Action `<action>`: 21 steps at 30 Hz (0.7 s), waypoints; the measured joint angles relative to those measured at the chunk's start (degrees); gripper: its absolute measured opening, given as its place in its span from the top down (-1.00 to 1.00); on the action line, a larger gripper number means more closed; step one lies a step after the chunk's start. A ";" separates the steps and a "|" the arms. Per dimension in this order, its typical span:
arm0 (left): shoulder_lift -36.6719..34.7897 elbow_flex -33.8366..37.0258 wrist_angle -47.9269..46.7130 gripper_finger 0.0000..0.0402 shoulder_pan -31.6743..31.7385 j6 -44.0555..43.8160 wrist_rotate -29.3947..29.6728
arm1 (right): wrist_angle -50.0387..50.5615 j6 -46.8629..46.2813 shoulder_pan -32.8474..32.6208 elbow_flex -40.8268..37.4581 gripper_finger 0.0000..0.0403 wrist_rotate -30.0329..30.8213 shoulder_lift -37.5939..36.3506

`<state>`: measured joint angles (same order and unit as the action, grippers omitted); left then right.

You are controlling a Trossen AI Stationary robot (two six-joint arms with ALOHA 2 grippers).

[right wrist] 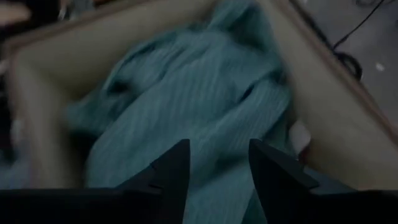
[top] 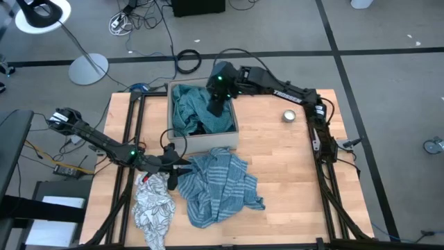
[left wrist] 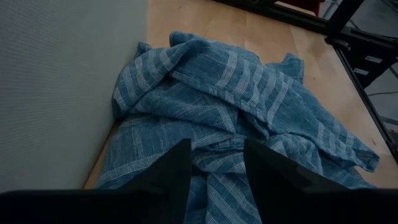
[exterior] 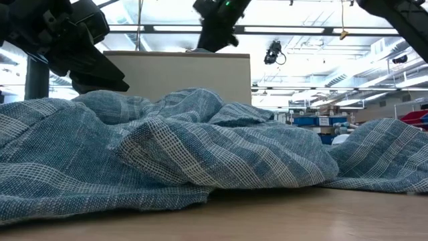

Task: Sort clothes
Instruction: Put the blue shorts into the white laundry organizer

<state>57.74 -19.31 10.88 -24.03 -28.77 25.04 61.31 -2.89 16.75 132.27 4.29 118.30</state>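
Note:
A tan cardboard box (top: 232,132) stands at the table's far middle, with a teal garment (top: 186,111) and a dark piece (top: 201,128) inside. My right gripper (top: 217,103) hangs open over the box's right half, above the teal garment (right wrist: 186,93), with nothing between its fingers. In front of the box a blue-striped garment (top: 218,184) lies crumpled on the wood, and left of it a white-grey patterned piece (top: 154,208). My left gripper (top: 172,169) is open at the striped garment's left edge, its fingers just over the cloth (left wrist: 211,93).
A small round metal thing (top: 289,116) lies on the table to the right of the box. Bare wood (top: 298,187) stretches over the table's right half. Dark frame rails (top: 326,173) run along both sides of the table.

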 joint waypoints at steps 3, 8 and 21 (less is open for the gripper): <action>0.00 0.00 -0.01 0.24 0.00 -0.02 0.02 | 5.10 0.14 -1.82 0.02 0.17 0.42 -2.51; 0.01 0.00 -0.03 0.24 0.00 -0.19 0.02 | 12.39 -1.60 -5.23 0.04 0.20 0.67 -6.82; 0.00 0.00 -0.01 0.24 0.00 -1.55 0.03 | 21.34 -15.29 -25.32 -12.72 0.21 20.51 -20.65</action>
<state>57.74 -19.31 10.87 -24.03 -30.33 25.07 82.65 -18.18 -8.57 119.55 24.80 97.66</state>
